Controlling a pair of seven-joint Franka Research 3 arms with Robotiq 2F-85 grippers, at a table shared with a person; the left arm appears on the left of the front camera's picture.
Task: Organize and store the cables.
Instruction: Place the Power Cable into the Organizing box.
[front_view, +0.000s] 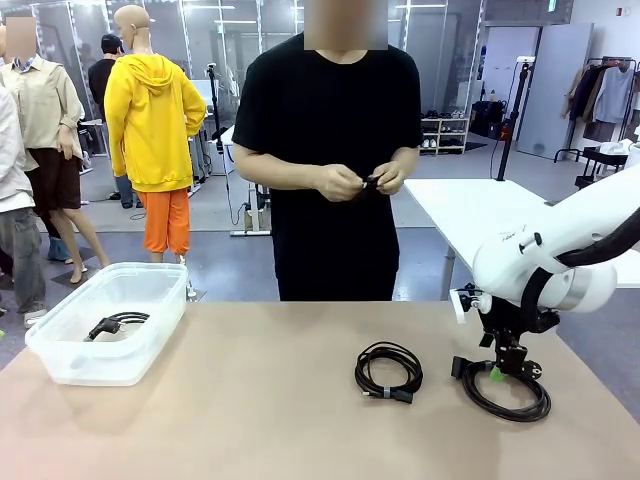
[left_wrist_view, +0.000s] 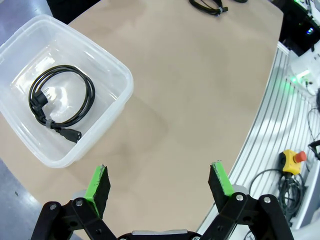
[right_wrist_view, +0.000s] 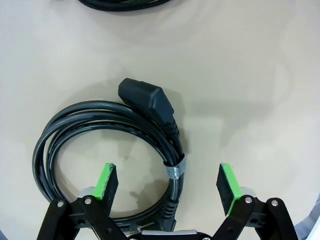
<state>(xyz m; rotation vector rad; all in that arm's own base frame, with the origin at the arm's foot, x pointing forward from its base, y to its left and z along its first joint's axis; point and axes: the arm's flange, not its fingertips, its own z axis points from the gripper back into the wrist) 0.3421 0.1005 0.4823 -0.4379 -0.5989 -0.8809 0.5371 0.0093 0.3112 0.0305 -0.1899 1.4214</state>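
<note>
Three coiled black cables show. One cable (front_view: 117, 324) lies in the clear plastic bin (front_view: 60, 358) at the table's left, also seen as a cable (left_wrist_view: 61, 102) in the bin (left_wrist_view: 117, 75) from the left wrist. A second cable (front_view: 388, 371) lies mid-table. The third cable (front_view: 505, 393) lies at the right, under my right gripper (front_view: 497, 371). In the right wrist view this cable (right_wrist_view: 107, 129) with its grey tie sits between the open fingers of my right gripper (right_wrist_view: 168, 182), just above it. My left gripper (left_wrist_view: 161, 183) hangs open over bare table beside the bin, holding nothing.
A person in a black shirt stands at the far edge, both hands (front_view: 362, 182) together on a small dark item. The table's rounded edge (left_wrist_view: 260, 105) runs near the left gripper, with a stop button (left_wrist_view: 292, 158) and wiring beyond it.
</note>
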